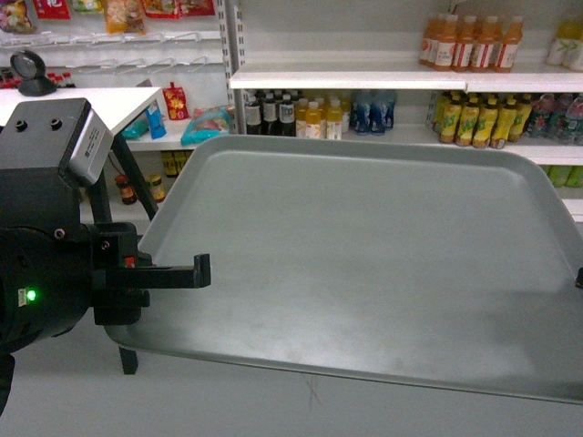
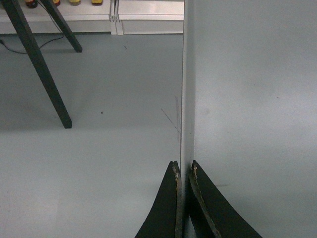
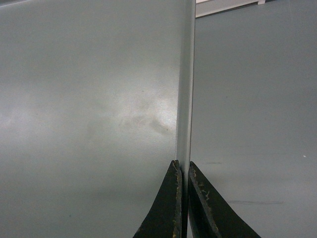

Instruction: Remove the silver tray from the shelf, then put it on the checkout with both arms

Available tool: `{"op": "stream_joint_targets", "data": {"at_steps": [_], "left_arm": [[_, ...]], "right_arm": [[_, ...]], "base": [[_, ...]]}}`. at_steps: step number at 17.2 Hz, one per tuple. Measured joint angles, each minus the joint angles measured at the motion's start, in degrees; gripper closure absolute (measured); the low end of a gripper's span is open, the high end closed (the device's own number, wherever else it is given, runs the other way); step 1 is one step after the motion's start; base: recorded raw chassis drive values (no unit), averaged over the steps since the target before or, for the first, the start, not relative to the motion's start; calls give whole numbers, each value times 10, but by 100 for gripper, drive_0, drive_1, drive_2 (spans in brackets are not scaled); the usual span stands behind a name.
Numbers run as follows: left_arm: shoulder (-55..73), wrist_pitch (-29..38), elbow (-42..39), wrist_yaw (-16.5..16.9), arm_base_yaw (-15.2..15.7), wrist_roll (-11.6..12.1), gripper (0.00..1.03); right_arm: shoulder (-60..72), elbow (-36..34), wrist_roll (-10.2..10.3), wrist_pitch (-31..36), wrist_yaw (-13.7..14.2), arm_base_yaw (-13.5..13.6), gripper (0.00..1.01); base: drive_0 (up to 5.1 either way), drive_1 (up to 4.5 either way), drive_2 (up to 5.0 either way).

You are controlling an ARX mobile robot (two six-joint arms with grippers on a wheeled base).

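Note:
The silver tray (image 1: 364, 264) hangs level in the air in front of me, dull grey-green with a low rim. My left gripper (image 1: 200, 271) is shut on its left rim. In the left wrist view the fingertips (image 2: 183, 164) pinch the rim edge-on, with the tray (image 2: 247, 99) to the right and floor to the left. My right gripper (image 3: 182, 163) is shut on the opposite rim, with the tray (image 3: 89, 99) to its left. In the head view only a dark tip of it (image 1: 579, 278) shows. The shelf (image 1: 346, 80) stands behind the tray. The white checkout (image 1: 109, 105) lies at the far left.
Bottles (image 1: 472, 41) and packets fill the shelf boards behind. A black round object (image 1: 32, 73) sits on the checkout, and black legs (image 2: 37, 64) stand under it on the grey floor (image 2: 99, 148). My left arm's body (image 1: 46, 264) blocks the lower left.

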Motion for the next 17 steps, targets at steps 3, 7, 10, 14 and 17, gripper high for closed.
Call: {"op": "stream_joint_targets", "data": {"at_steps": [3,7,10,14,17], "left_arm": [[0,-1,0,0,0,0,100],[0,0,0,0,0,0,100],[0,0,0,0,0,0,100],[0,1,0,1,0,0,100],[0,1,0,0,0,0,100]], "right_arm": [[3,0,0,-1,0,0,99],[3,0,0,2,0,0,99],[3,0,0,0,0,0,99],[2,0,0,2,0,0,99],[3,0,0,1,-1,0,99]], "base": [[-504,241,241],[-511,235,235],[-496,249,249],[-497,248,248],[-502,244,244]]}}
